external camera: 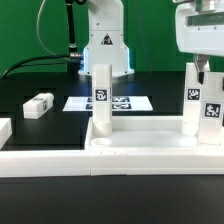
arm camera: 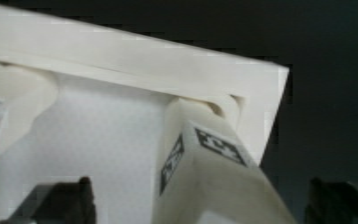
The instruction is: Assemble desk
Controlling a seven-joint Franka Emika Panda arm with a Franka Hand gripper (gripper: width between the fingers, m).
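The hand [arm camera: 202, 200] is held open astride an upright leg [arm camera: 215, 150] of the desk [external camera: 140, 132] at the near edge of the counter [external camera: 40, 85], with nothing gripped. The leg could be tilted by an off-centre closure.

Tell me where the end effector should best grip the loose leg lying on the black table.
Probably the loose leg at mid-length, across its two long side faces, coming straight down from above: it lies flat on the table with both long faces exposed.
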